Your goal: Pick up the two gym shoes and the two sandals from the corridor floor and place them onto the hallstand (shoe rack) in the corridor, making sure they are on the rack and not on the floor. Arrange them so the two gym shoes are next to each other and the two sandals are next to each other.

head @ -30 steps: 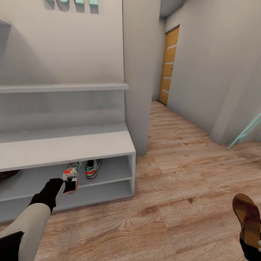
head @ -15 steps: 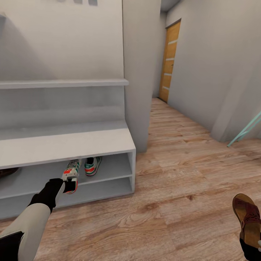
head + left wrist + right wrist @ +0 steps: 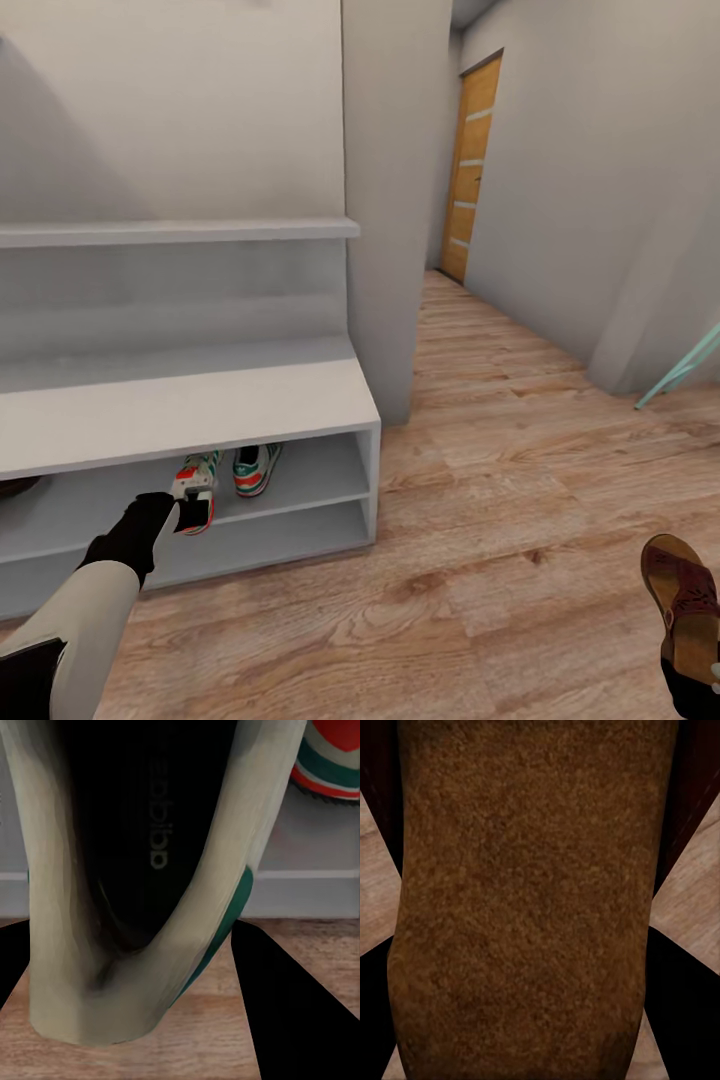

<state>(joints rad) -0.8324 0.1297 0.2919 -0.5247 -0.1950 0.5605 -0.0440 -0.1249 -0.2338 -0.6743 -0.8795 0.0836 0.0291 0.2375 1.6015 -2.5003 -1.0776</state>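
My left gripper [image 3: 184, 512] is shut on the heel of a white gym shoe [image 3: 196, 484] with green stripes. The shoe's toe points into the upper open shelf of the pale hallstand [image 3: 180, 405]. The other gym shoe [image 3: 257, 467] lies on that shelf just to its right, also seen in the left wrist view [image 3: 336, 756] beyond the held shoe [image 3: 150, 855]. A dark brown shape [image 3: 15, 488], perhaps a sandal, lies on the same shelf at the picture's left edge. My right gripper [image 3: 692, 668] is shut on a brown sandal [image 3: 686, 598] above the corridor floor [image 3: 500, 520]. Its footbed [image 3: 525, 885] fills the right wrist view.
A grey wall pillar [image 3: 385, 200] stands against the hallstand's right end. The corridor runs back to an orange-brown door [image 3: 470, 170]. A teal slanted pole [image 3: 685, 368] leans at the right wall. Wood floor lies open between the rack and my right arm.
The camera has shifted a little, so the rack sits slightly further right and the wall letters have left the top. Both arms keep their places and their holds.
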